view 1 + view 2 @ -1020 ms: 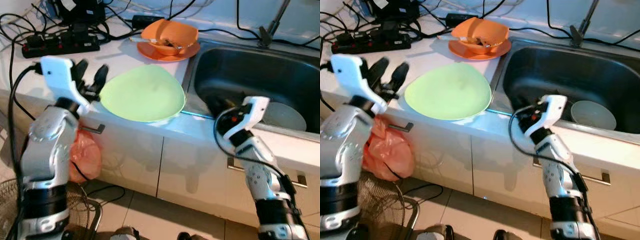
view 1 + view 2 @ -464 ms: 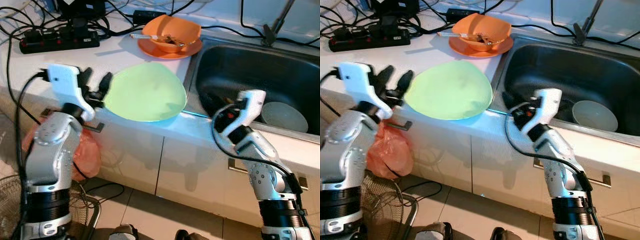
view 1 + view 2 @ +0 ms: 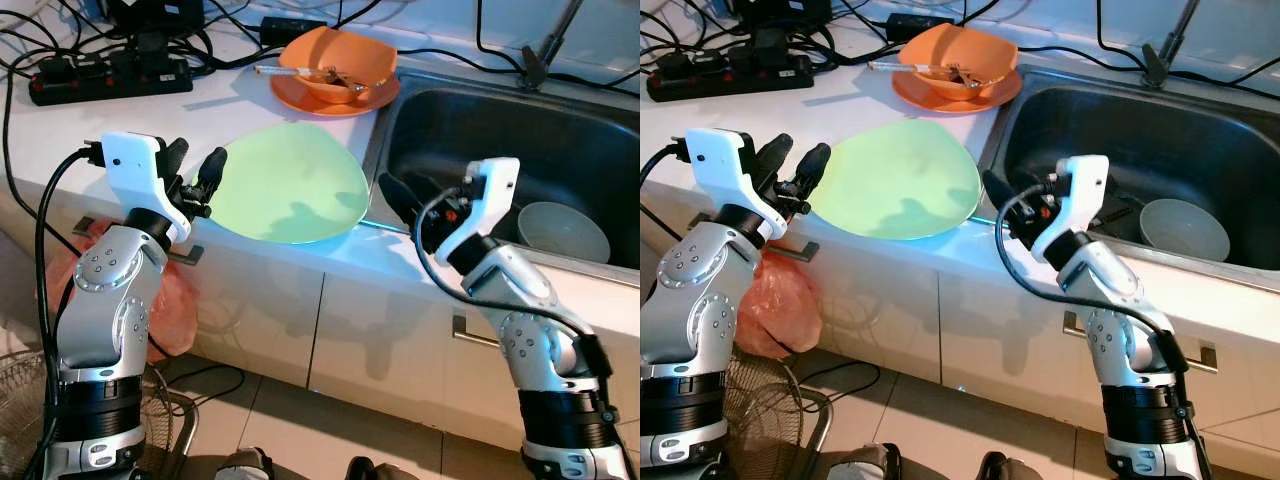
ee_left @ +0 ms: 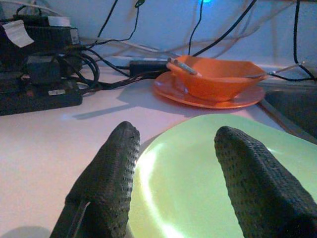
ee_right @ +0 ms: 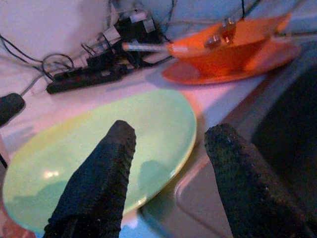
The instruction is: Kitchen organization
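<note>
Plate: the green plate (image 3: 290, 183) sits flat on the worktop (image 3: 90, 130), right at the front edge, just beside the sink (image 3: 500, 130). It's a bit egg-shaped, long axis running roughly left to right.

Left gripper: your left gripper (image 3: 192, 172) is at the plate's left rim, fingers (image 4: 106, 183) spread, no contact yet as far as I can see. In the left wrist view the near rim lies right between the two fingers, so the plate is dead ahead.

Right gripper: your right gripper (image 3: 1002, 196) is by the plate's right edge, over the lip between worktop and sink, fingers (image 5: 96, 188) spread too, holding nothing. The plate lies ahead of it, toward your left.

Who's nearer: honestly both are close, but I'd say the left one is better lined up, rim already inside its gap.

Other stuff: orange bowl (image 3: 338, 68) on an orange saucer further back, well apart from the plate; a pale bowl (image 3: 564, 230) down in the sink; power strip (image 3: 110, 82) and cables at the back left.

Next move, my guess: push the left fingers forward over the rim and close.
</note>
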You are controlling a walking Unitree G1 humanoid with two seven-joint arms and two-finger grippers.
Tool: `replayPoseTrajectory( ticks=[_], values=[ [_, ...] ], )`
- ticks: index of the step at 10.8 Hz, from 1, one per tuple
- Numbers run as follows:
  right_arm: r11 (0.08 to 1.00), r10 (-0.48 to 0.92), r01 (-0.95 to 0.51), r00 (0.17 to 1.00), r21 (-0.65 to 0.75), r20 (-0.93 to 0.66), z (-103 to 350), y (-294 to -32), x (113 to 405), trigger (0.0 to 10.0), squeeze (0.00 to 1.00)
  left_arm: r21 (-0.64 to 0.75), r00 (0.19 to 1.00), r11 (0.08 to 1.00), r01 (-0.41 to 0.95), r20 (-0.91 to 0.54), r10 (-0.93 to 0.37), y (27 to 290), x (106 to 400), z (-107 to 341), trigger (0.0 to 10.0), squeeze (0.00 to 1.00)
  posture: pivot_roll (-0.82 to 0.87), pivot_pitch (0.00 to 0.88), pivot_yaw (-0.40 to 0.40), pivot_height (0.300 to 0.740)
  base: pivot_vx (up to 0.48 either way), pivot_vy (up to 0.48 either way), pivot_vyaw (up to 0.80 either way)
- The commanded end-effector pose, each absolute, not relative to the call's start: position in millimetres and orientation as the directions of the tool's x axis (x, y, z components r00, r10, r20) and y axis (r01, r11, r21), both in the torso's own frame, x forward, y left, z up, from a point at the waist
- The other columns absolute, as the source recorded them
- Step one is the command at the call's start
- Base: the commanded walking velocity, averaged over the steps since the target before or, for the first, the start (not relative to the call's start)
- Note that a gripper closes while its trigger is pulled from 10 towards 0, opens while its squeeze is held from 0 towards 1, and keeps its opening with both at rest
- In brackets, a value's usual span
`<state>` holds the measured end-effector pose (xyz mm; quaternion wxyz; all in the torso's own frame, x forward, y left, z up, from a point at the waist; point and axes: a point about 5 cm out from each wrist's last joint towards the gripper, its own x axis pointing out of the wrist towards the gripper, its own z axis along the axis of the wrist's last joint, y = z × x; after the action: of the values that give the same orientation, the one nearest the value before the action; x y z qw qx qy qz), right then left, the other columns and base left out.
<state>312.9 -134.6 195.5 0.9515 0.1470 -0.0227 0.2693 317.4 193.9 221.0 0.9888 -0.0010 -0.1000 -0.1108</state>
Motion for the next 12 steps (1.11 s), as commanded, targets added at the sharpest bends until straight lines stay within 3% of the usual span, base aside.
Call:
replayPoseTrajectory(
  ticks=[1,2,3,4,7,8,9,11,12],
  values=[
    [0.821,0.497,-0.495,0.865,0.284,0.072,195.7,-138.3,312.0,10.0,1.0,0.018,0.953,0.975,0.223,0.204,-0.222,191.4,318.4,221.8,10.0,0.0,0.17,0.15,-0.048,0.74,0.0,0.0,0.0],
    [0.821,0.494,-0.472,0.869,0.322,0.013,192.1,-137.9,310.2,10.0,1.0,0.018,0.952,0.973,0.229,0.205,-0.228,189.1,319.1,221.6,10.0,0.0,0.16,0.151,-0.052,0.74,0.0,0.0,0.0],
    [0.819,0.493,-0.466,0.87,0.334,0.003,191.9,-137.4,309.5,10.0,0.93,0.017,0.951,0.973,0.231,0.206,-0.23,188.4,319.4,221.5,10.0,0.0,0.16,0.151,-0.052,0.74,0.0,0.0,0.0],
    [0.824,0.483,-0.444,0.875,0.352,-0.026,191.4,-137.2,309.0,10.0,0.0,0.016,0.95,0.972,0.234,0.208,-0.232,187.3,319.8,221.0,10.0,0.0,0.15,0.151,-0.055,0.74,0.0,0.0,0.0],
    [0.807,0.491,-0.426,0.869,0.409,-0.064,195.8,-134.4,310.9,10.0,0.0,0.014,0.953,0.971,0.239,0.191,-0.237,186.3,319.9,215.4,10.0,0.0,0.16,0.151,-0.058,0.74,0.0,0.0,0.0],
    [0.921,0.341,-0.335,0.94,0.198,0.001,202.5,-151.2,318.9,10.0,0.0,0.019,0.958,0.973,0.232,0.169,-0.231,190.0,318.4,211.5,10.0,0.0,0.16,0.152,-0.058,0.74,0.0,0.0,0.0],
    [0.975,0.22,-0.218,0.973,-0.041,0.072,208.9,-167.1,325.3,10.0,0.0,0.02,0.958,0.973,0.231,0.17,-0.231,191.6,317.1,212.5,10.0,0.0,0.16,0.152,-0.057,0.74,0.0,0.0,0.0],
    [0.966,0.119,-0.073,0.977,-0.247,0.175,220.6,-180.6,330.6,10.0,0.0,0.009,0.959,0.974,0.227,0.174,-0.225,193.3,315.9,215.0,10.0,0.0,0.17,0.151,-0.057,0.74,0.0,0.0,0.0],
    [0.969,0.085,-0.035,0.977,-0.244,0.197,218.6,-183.5,331.8,10.0,0.0,-0.025,0.958,0.973,0.23,0.181,-0.222,193.4,313.0,218.3,10.0,0.0,0.17,0.151,-0.054,0.74,0.0,0.0,0.0]
  ],
)
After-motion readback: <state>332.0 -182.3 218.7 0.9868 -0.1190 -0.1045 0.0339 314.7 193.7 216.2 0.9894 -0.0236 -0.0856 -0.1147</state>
